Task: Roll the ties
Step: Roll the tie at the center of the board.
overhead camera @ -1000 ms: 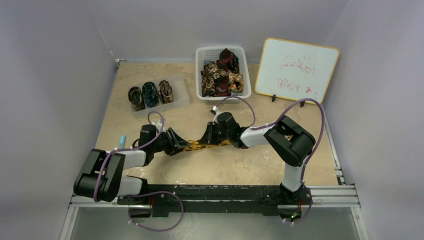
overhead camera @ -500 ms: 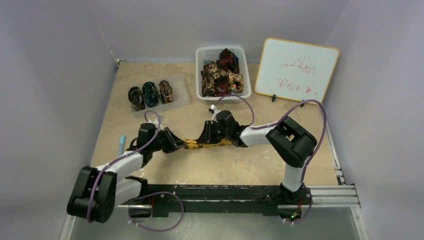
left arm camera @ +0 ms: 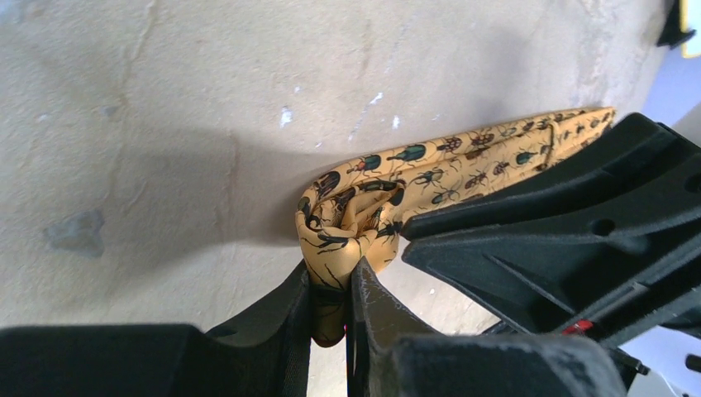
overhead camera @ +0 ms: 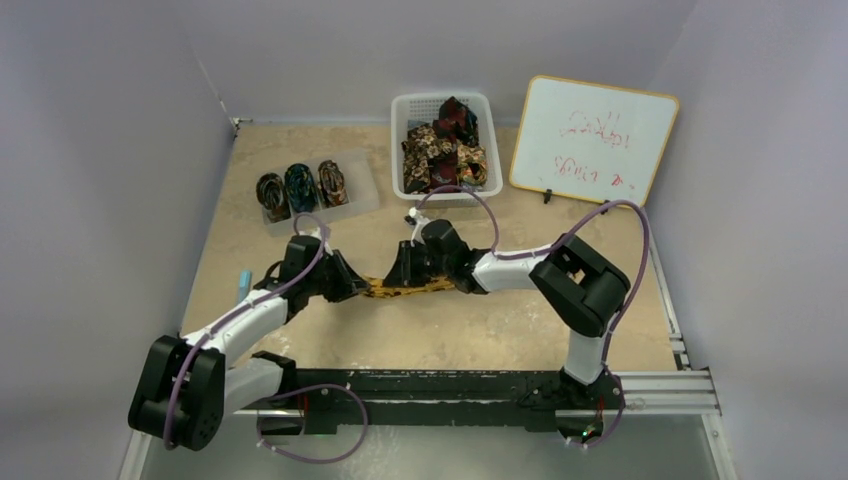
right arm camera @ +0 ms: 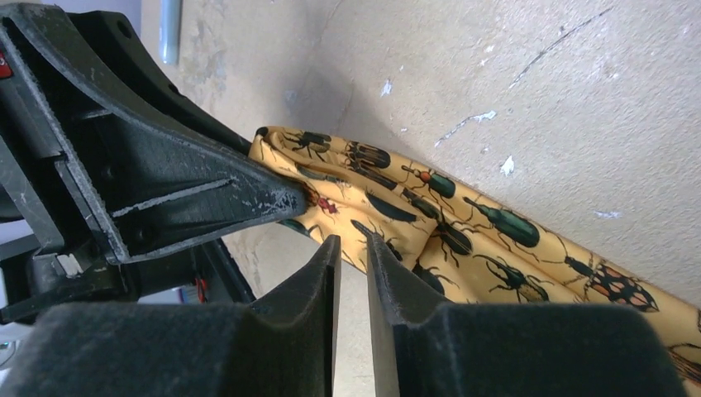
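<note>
Both arms have risen slightly, with the tie (left arm camera: 463, 161) still stretched between them: left jaws clenched on its coiled end, right jaws nearly closed over the flat stretch, grip unclear.

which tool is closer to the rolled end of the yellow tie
Left. The left tool pinches the rolled end; the right tool sits just beside it, at the flat strip.
</note>
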Controlling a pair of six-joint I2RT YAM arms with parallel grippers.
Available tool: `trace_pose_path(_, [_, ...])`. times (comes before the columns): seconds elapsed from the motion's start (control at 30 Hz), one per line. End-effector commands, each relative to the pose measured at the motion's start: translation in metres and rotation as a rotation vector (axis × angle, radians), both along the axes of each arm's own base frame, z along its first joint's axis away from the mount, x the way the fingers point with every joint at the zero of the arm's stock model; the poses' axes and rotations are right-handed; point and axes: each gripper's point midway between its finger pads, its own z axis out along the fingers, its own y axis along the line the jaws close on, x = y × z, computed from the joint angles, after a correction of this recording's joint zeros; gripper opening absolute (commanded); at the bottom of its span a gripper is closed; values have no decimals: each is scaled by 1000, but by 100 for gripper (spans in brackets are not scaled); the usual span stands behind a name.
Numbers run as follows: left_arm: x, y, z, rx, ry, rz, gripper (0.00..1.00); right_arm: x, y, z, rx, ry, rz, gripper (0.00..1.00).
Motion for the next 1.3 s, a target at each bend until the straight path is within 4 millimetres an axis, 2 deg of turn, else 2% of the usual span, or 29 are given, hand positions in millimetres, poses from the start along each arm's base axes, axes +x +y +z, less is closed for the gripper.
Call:
trace_pose_path(0.0, [6,10,6,71,-5,40,14,9,11,18,17,-41,5,20])
trace_pose_path(0.1, [7,15,11,97,-11,58,14,14,8,31,11,-85,-8,23])
trace_pose_path(0.27, [10,18,22,129,-24,73,14,15,1,21,-35,-95,-19,24])
trace_pose_path(0.53, [10,23,27,156,-26,95,13,8,18,4,-7,-56,52,25])
trace_pose_path(0.7, [13,24,31,180,-38,93,13,-6,28,-2,19,-11,172,24])
trace_pose_path(0.83, [16,26,31,219,-33,88,13,-3,27,2,3,-25,180,23])
trace_pose_path(0.93, [16,26,32,241,-29,82,13,13,16,13,-28,-77,118,23])
trace_pose_path(1.1, [17,30,38,337,-29,101,13,35,-19,26,-52,-114,2,24])
trace_pose_path(1.27, [16,25,40,430,-4,117,13,44,-48,33,-70,-134,-84,24])
